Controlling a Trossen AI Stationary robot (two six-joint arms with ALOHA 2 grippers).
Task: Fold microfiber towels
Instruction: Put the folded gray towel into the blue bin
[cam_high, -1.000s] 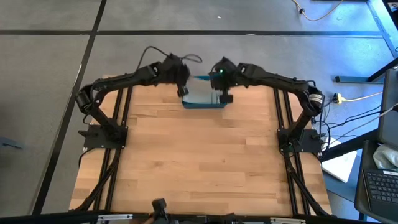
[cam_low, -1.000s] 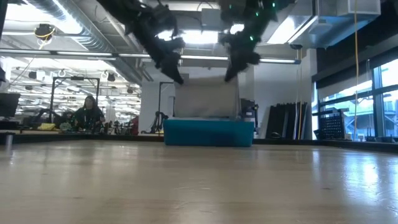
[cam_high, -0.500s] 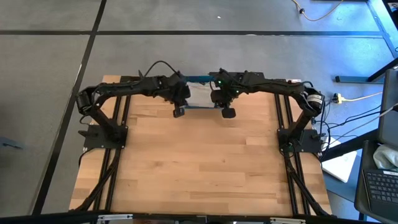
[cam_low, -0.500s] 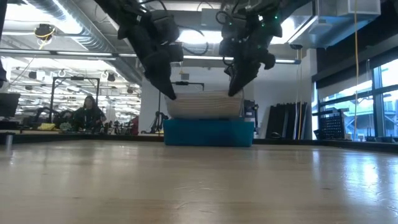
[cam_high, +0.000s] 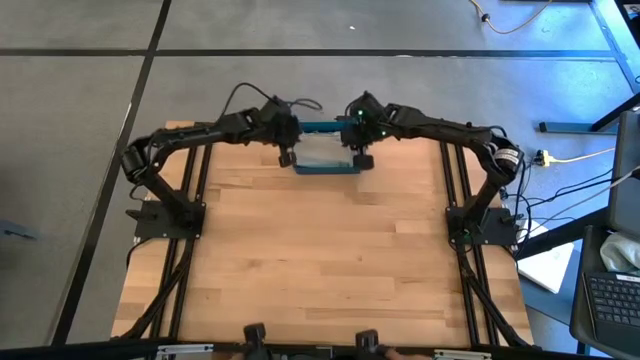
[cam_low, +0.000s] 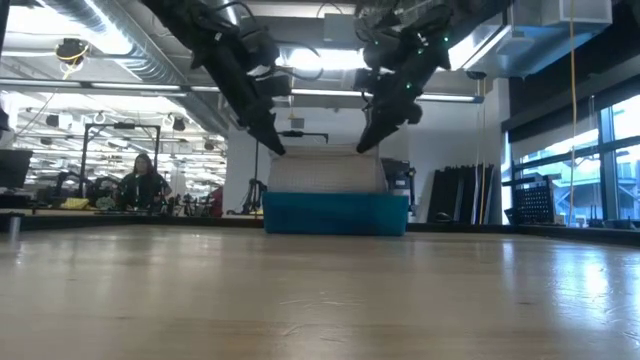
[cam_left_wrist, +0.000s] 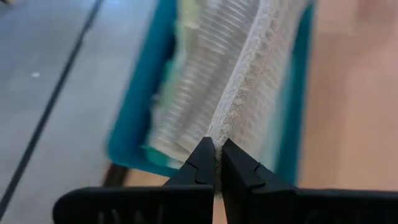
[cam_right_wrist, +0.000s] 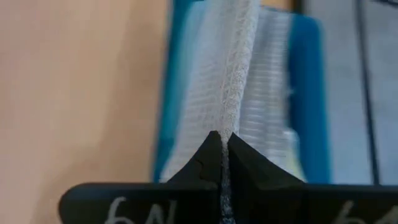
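My left gripper (cam_left_wrist: 214, 163) and right gripper (cam_right_wrist: 222, 155) each pinched a top corner of one pale grey-beige microfiber towel (cam_low: 325, 170), stretched above the rigid teal-blue plastic bin (cam_low: 335, 213); next, I judged, came lowering it into the bin and letting go.

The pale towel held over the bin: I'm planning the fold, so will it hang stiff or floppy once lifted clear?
Likely floppy: the pale towel drapes from both pinched corners into the bin. Probably light, since each end effector holds only a thin edge.
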